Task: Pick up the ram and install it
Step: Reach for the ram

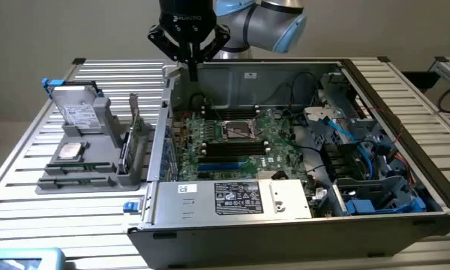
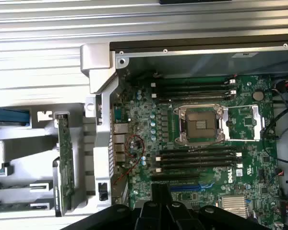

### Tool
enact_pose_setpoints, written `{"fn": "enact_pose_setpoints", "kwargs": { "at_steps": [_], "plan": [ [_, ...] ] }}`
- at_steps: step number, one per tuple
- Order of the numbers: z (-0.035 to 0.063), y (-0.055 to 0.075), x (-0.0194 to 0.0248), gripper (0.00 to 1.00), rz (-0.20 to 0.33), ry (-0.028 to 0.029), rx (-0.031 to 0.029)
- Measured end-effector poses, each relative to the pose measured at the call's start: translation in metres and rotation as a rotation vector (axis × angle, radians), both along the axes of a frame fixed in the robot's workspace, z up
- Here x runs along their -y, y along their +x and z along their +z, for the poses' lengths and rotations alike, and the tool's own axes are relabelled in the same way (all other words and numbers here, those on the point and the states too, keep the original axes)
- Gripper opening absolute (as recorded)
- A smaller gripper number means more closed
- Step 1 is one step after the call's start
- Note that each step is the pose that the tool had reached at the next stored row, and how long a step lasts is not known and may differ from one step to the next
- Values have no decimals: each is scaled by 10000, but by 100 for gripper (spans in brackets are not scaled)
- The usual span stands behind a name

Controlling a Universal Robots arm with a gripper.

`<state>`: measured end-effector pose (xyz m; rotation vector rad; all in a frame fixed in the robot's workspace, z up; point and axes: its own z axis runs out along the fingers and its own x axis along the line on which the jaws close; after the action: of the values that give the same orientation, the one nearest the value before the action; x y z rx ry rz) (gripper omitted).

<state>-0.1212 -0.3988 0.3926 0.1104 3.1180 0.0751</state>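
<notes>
Pincer (image 2: 161, 194) marked "ROBOTIQ" hangs above the "DELL"-printed motherboard (image 2: 249, 158).

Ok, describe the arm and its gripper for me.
The arm is silver-grey with rounded, light-blue joint caps. The gripper is black, with white lettering across its body and angular linkages that taper to a narrow tip.

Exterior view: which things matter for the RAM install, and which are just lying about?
Job in hand:
ram, lying in the gray holder
gripper, above the case
black slots on the motherboard

Lying about:
upright hard drive
flat CPU chip
expansion card
</notes>
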Motion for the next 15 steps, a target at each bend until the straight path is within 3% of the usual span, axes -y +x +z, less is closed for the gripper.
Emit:
{"fn": "enact_pose_setpoints", "kwargs": {
  "at_steps": [14,15],
  "plan": [
    [-2,0,2,11,-2,-2,-1],
    [-3,-1,5,11,-7,-26,-2]
  ]
}}
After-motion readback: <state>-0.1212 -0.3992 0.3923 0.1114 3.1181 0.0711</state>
